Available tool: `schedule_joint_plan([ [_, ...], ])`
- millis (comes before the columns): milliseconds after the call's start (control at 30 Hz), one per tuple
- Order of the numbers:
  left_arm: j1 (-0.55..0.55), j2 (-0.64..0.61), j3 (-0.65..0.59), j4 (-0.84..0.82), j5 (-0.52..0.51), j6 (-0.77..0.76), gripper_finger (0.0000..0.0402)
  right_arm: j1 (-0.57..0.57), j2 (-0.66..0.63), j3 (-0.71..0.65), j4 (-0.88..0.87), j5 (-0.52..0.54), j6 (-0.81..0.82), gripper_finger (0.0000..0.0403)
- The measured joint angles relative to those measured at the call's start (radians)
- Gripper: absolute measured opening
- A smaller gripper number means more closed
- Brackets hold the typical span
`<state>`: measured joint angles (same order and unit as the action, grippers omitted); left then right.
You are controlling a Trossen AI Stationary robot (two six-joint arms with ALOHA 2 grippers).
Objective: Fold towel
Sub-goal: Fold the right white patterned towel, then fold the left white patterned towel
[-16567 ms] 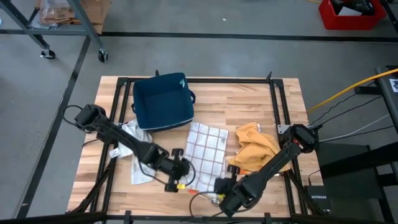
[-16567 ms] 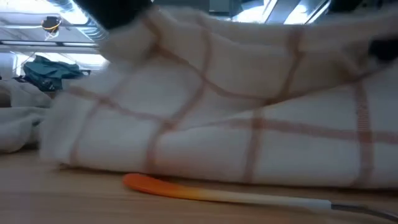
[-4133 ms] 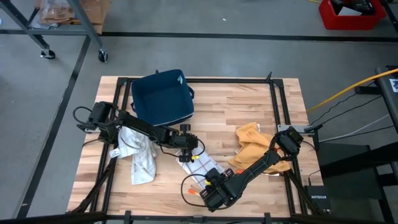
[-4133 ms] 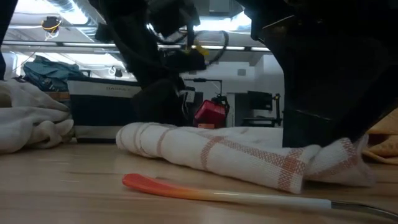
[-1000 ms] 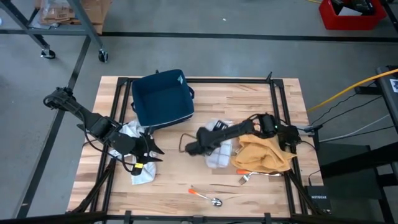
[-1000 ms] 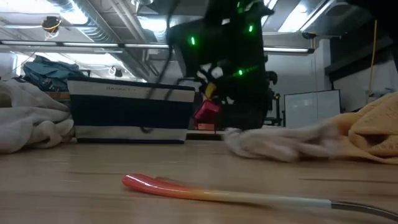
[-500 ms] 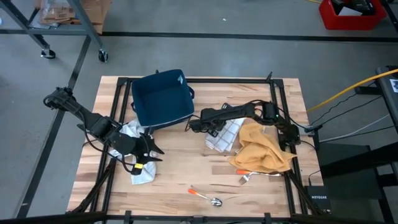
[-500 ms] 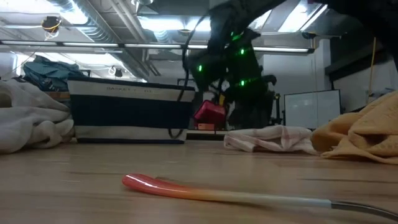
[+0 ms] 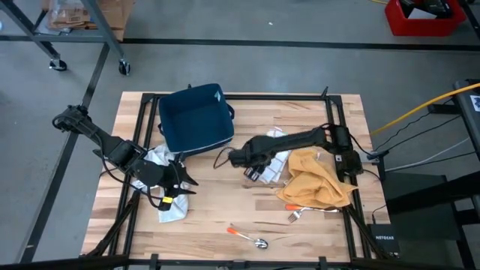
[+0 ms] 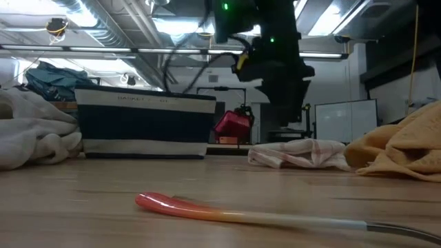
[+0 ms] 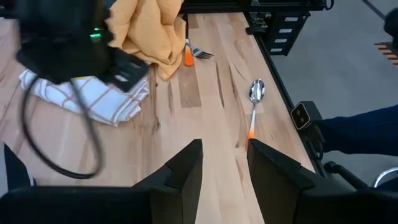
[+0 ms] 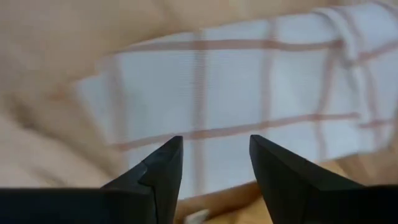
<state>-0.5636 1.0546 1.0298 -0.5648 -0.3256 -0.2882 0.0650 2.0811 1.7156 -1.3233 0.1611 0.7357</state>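
The checked white towel lies folded in a small bundle on the table, its right side against a heap of yellow cloth. It also shows in the low view and the left wrist view. My right gripper hangs open just above the towel's left edge, touching nothing. My left gripper waits open at the table's left, above a crumpled grey-white cloth, its fingers pointing toward the right.
A dark blue basket stands at the far left. An orange-handled spoon lies near the front edge and a fork pokes out below the yellow cloth. Bare wood lies between the two grippers.
The checked towel has slid from the table's middle toward the far edge and come to rest against the yellow cloth. My right gripper has swung toward the far edge alongside it, then come back a little toward the near edge over the towel's left edge.
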Motion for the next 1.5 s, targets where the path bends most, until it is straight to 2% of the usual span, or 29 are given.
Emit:
schedule_joint_plan([
  [233,0.0,0.0,0.0,0.0,0.0,0.0,0.0119,0.07,0.038,-0.004,0.16,0.003,0.003,0.0188],
  [367,0.0,0.0,0.0,0.0,0.0,-0.003,0.0119,0.071,0.068,-0.01,0.192,0.003,0.075,0.0188],
  [667,0.0,0.0,0.0,-0.001,0.0,-0.001,0.0119,0.009,0.104,-0.111,0.238,0.013,0.071,0.0188],
  [1000,0.0,0.0,0.0,0.0,0.0,-0.004,0.0119,-0.086,0.107,-0.143,0.161,0.144,-0.064,0.0188],
  [1200,0.0,0.0,0.0,0.0,0.0,-0.024,0.0119,-0.162,0.11,-0.145,0.079,0.144,-0.074,0.0188],
  [1367,0.0,0.0,0.0,0.0,0.0,-0.009,0.0119,-0.165,0.093,-0.148,0.04,0.196,-0.094,0.0188],
  [1500,0.001,0.0,0.0,0.0,-0.021,0.018,0.0119,-0.146,0.026,-0.147,0.039,0.196,-0.089,0.0188],
])
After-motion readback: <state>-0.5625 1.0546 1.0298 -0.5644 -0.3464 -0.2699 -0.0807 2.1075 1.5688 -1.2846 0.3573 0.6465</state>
